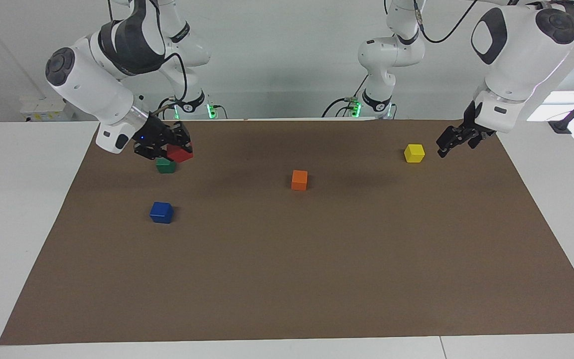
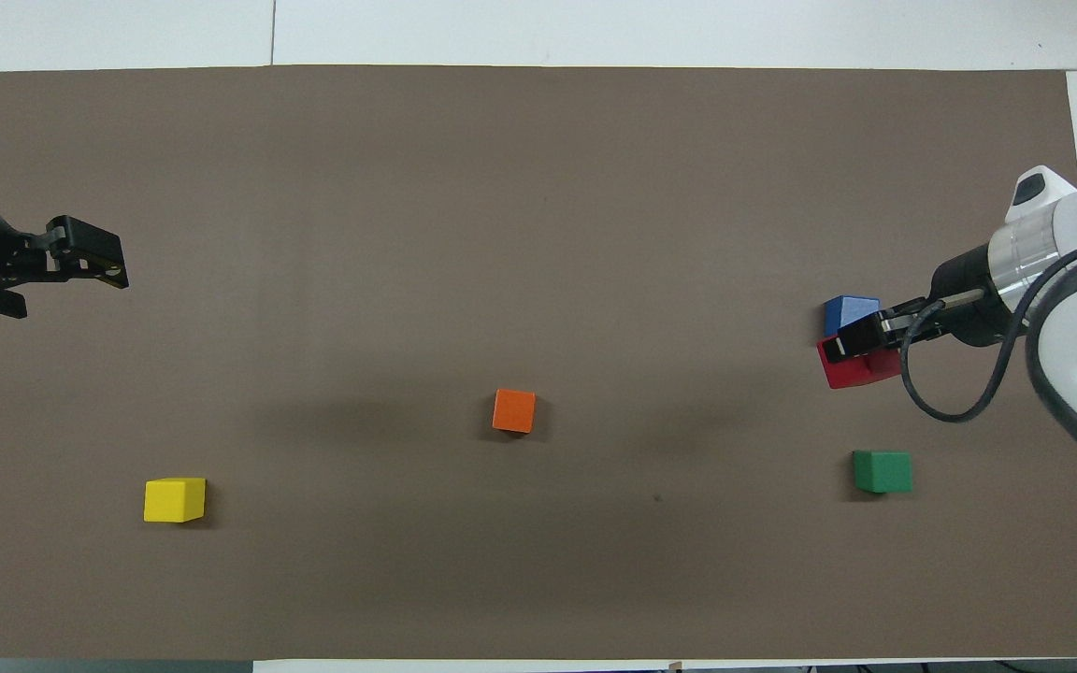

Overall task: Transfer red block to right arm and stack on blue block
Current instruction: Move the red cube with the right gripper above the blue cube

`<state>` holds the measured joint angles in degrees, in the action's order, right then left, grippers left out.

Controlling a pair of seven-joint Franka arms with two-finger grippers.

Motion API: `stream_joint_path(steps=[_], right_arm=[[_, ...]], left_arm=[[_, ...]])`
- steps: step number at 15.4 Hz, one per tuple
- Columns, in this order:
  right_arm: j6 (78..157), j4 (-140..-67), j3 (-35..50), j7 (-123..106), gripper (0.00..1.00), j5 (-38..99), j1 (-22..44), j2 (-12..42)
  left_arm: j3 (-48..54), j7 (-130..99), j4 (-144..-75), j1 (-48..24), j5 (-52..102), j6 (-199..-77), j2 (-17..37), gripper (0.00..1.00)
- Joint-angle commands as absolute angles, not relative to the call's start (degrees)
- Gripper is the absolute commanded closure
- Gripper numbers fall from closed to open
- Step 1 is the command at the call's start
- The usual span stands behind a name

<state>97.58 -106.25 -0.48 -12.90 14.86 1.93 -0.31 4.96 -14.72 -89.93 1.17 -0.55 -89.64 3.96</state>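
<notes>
Pinching the small bright red block (image 1: 181, 154) between pressed-in fingers, at the upper left of the facing view: the right gripper (image 1: 177, 149), tilted downward. Held clear of the brown mat (image 1: 287, 279), likely so the block can be carried across and lowered from above. Hanging over the mat close to the small green cube (image 1: 166, 166), not yet over the deep blue block (image 1: 161, 212), which sits alone on the mat just below in the frame, nothing on top of it. Handover evidently done; stacking not.

Plenty of bare mat around the blue block on every side, and well in from the mat's left edge, so room enough for a straight descent. Worth keeping the carry clear of the green cube.

At frame centre, a small orange cube (image 1: 299, 180), well apart from everything. Toward the upper right, a small yellow cube (image 1: 414, 153), and just beside it the left gripper (image 1: 454, 148), spread and empty, waiting above the mat's corner.
</notes>
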Motion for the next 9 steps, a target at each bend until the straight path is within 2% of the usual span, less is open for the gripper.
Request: stream_joint_path(steps=[1,4,7,9], right_arm=[[102.9,-107.4,0.52,-5.65,1.0,4.61,2.28,-0.62],[110.36,-110.9,0.44,-0.89,1.0,0.97,3.69,-0.44],[117.22,-114.59,0.44,4.3,1.0,-3.42,3.43,2.19],[123.72,-118.46,0.44,4.74,1.0,-4.3,2.03,2.46]], left_arm=[[5.19,-10.91,-88.05,0.96,-2.2,-85.61,4.06,0.0],[5.01,-10.63,-91.57,0.88,-2.2,-83.67,1.5,0.0],[4.92,-9.94,-98.07,0.7,-2.11,-85.51,-2.62,0.0],[4.92,-10.19,-98.09,0.62,-2.02,-87.62,-2.46,0.0]])
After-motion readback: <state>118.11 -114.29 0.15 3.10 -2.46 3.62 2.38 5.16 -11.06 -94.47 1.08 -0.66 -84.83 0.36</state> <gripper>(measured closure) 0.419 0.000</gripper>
